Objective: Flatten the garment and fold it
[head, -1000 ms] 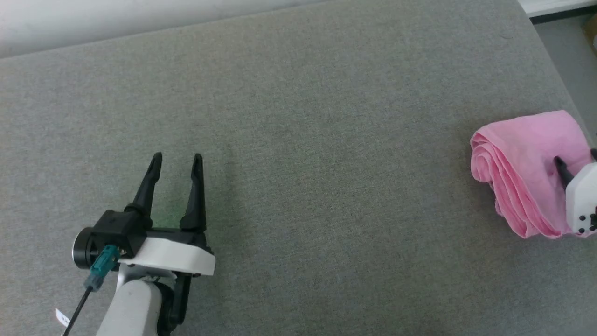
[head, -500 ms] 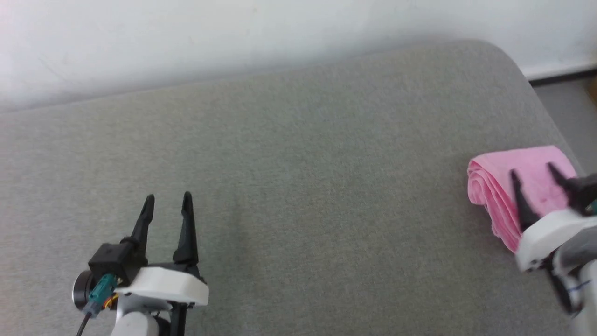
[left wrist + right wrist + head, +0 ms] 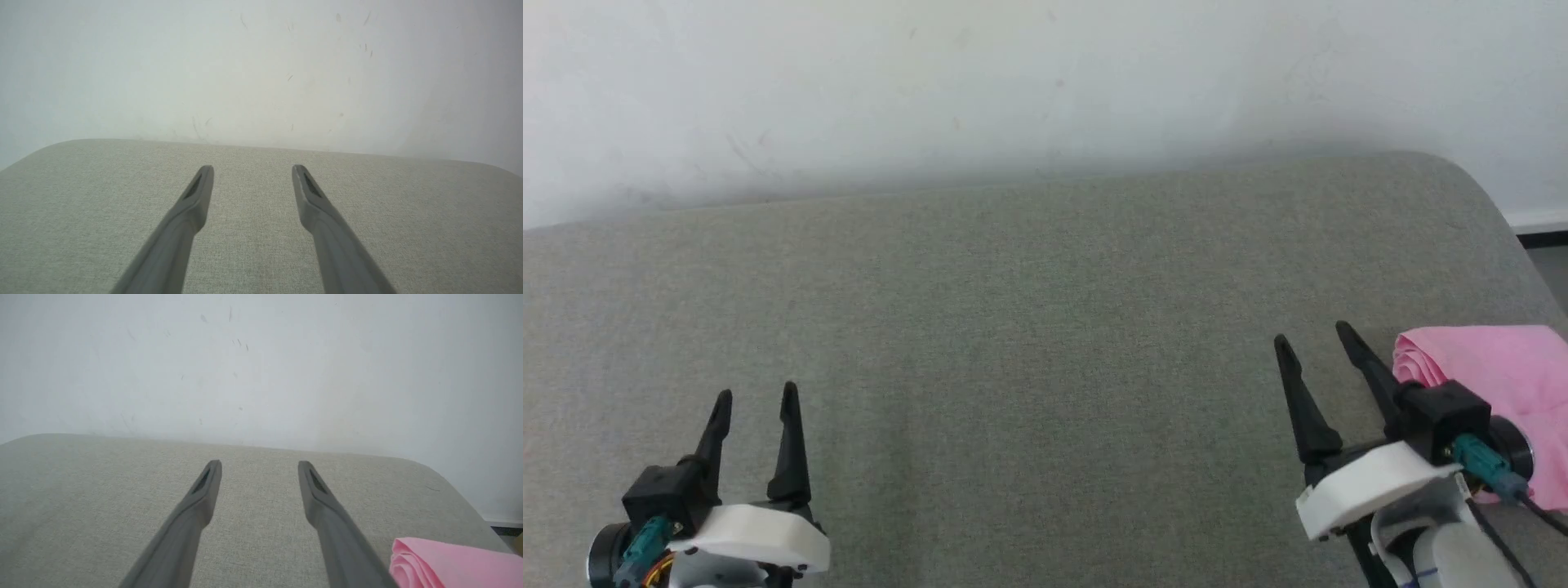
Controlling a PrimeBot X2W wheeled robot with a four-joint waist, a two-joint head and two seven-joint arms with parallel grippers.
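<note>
Both sets of fingers were spread wide with nothing between them; left fingers (image 3: 787, 445) hung over bare worktop (image 3: 1045, 327) near its front-left; right fingers (image 3: 1300, 400) were near the front-right, just beside the garment (image 3: 1486, 359), tips clear of it.

The garment lay at the worktop's right edge, below the rounded far-right corner, bundled into a compact fold with its layered, rolled end facing the middle.

Risks as I read them:
- the bundle lay tight to the right edge; any sideways brush from the right wrist or its cable would likely push it over
- the rolled end looked loose; thin soft fabric, so the layers could spring open or slide on each other if bumped
- going back in, I'd probably pinch only the top layer and peel the fold apart
- the woven cover would likely drag on the cloth, so a push would rumple rather than slide it

Materials: the garment was light pink, thin, matte, softly creased; the worktop was covered in grey-green woven fabric, flat, with rounded corners; the fingers were long, dark, tapered hard plastic; the wall (image 3: 1013, 82) behind was white and scuffed.
</note>
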